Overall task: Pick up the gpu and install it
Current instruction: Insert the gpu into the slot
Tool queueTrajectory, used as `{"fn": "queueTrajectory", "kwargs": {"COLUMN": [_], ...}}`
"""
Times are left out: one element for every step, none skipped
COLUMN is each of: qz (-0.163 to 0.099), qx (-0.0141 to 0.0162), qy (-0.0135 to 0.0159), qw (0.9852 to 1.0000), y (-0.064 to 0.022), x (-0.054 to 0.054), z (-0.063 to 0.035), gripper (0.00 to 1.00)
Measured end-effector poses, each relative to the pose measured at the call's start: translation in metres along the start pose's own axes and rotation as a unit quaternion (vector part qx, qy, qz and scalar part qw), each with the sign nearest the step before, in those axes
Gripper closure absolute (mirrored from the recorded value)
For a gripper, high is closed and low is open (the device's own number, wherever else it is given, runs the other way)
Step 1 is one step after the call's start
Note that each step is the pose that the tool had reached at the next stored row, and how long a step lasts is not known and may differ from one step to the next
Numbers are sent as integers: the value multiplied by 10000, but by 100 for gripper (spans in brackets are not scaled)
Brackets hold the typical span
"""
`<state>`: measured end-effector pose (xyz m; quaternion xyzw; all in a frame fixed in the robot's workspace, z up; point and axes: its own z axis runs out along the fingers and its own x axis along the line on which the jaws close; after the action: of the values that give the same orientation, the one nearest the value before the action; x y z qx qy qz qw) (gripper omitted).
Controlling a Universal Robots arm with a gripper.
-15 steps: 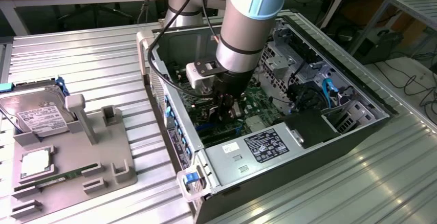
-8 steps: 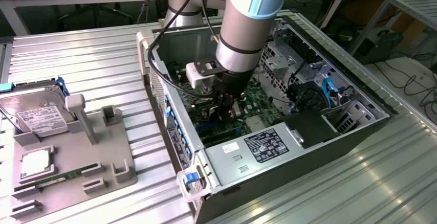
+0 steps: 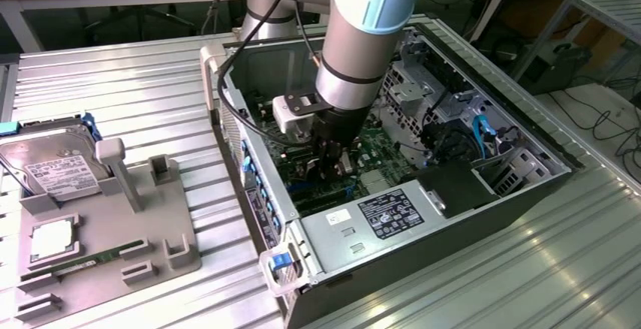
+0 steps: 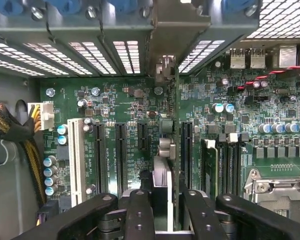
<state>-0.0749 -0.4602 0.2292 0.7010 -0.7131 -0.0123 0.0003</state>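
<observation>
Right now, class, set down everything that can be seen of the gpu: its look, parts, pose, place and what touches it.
The gpu is seen edge-on in the wrist view: a thin dark card held upright between the fingers of the gripper, with grey metal parts along its edge. A metal bracket end reaches up to the case's slotted rear wall. It stands over the green motherboard, among the long black expansion slots. Whether it is seated in a slot cannot be told. In the exterior view it sits inside the open computer case, under the arm.
</observation>
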Motion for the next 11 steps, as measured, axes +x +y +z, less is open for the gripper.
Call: {"fn": "queueTrajectory", "kwargs": {"qz": [0, 0, 0, 0, 0, 0, 0, 0, 0, 0, 0], "qx": [0, 0, 0, 0, 0, 0, 0, -1, -1, -3, -3], "qy": [0, 1, -1, -1, -1, -1, -1, 2, 0, 5, 5], "qw": [10000, 10000, 10000, 10000, 10000, 10000, 10000, 10000, 10000, 10000, 10000], "y": [0, 0, 0, 0, 0, 0, 0, 0, 0, 1, 1], "x": [0, 0, 0, 0, 0, 0, 0, 1, 1, 3, 3], "z": [4, 4, 6, 6, 6, 7, 16, 33, 55, 68, 79], "gripper": [72, 72, 72, 72, 72, 72, 72, 72, 72, 72, 72]}}
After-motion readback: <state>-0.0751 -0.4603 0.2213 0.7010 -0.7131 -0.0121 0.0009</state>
